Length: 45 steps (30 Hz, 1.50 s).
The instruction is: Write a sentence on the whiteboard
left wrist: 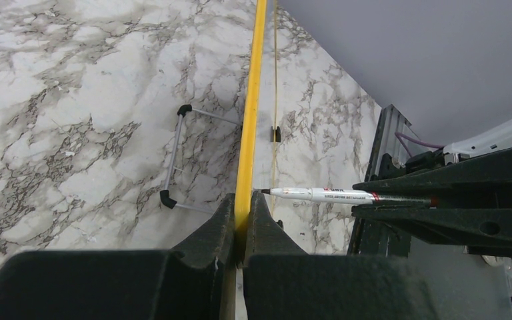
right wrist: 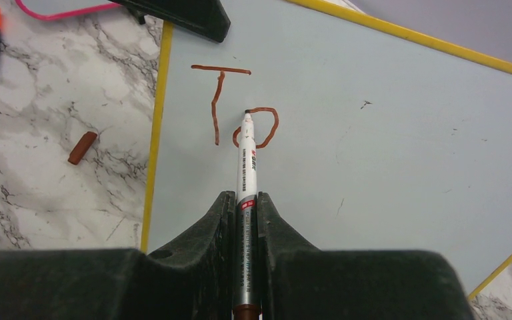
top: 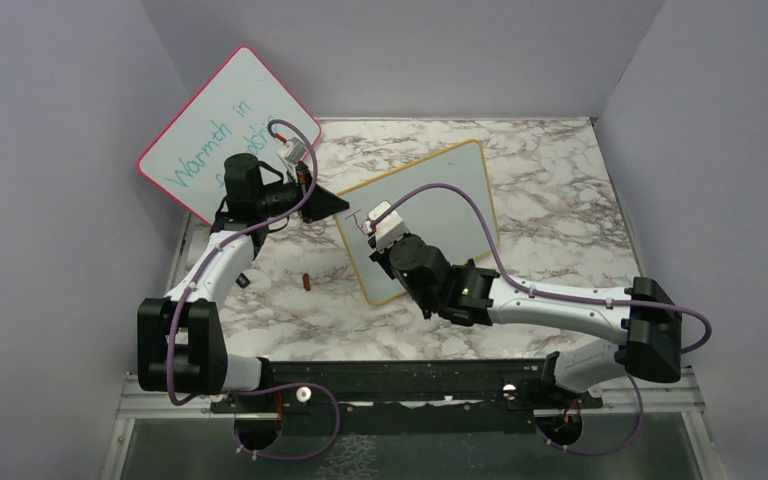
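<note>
Squeezing with the black right gripper (right wrist: 245,200) a slim white marker (right wrist: 245,160), pointing straight ahead, tip touching the yellow-framed rectangular whiteboard (right wrist: 387,167) at the "o" of the red-brown sentence (right wrist: 220,69), leaving blank surface rightward for coming letters. Left wrist: clamping the frame edge-on in the left gripper (left wrist: 243,207), lettering hidden. Overhead: propping it tilted on the marble table (top: 580,180).

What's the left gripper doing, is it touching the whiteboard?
Touching. The left wrist view shows the left gripper shut on the yellow frame of the whiteboard, a finger pressed against each side.
</note>
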{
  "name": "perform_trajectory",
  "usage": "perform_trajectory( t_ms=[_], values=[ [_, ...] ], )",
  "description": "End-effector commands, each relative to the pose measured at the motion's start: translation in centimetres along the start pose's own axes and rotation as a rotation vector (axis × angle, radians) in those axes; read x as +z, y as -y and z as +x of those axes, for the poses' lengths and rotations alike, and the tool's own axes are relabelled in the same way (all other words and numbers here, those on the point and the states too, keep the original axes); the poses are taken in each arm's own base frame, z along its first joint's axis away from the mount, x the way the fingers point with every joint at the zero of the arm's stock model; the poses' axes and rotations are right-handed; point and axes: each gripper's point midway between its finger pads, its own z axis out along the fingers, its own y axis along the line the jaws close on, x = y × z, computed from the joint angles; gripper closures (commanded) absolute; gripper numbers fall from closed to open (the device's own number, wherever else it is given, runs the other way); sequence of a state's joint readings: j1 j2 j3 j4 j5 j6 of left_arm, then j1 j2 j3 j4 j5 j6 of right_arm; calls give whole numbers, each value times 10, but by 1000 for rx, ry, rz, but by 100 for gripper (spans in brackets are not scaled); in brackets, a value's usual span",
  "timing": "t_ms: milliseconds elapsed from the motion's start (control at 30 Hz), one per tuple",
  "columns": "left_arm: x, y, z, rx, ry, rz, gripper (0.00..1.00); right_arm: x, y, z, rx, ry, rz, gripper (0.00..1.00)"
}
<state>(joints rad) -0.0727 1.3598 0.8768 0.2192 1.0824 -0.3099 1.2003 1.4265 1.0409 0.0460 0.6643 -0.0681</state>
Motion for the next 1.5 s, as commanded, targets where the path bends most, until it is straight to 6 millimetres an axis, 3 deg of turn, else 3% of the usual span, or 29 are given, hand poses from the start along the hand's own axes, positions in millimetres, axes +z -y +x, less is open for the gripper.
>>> perform_trajectory(
  t_ms=[0, 500, 900, 1133, 1467],
  values=[
    [2, -8, 13, 8, -34, -6, 100, -3, -3, 13, -10, -49, -38, 100],
    [2, -8, 13, 8, -34, -6, 100, -8, 0, 20, -5, -69, -38, 99],
    [2, -9, 13, 8, -36, -9, 100, -25, 24, -10, 31, 25, 4, 99],
    [2, -9, 14, 8, -37, -9, 100, -21, 40, 1, 5, -3, 63, 99],
    [2, -9, 15, 5, -39, -7, 100, -13, 39, 9, 0, -25, 65, 100]
  ],
)
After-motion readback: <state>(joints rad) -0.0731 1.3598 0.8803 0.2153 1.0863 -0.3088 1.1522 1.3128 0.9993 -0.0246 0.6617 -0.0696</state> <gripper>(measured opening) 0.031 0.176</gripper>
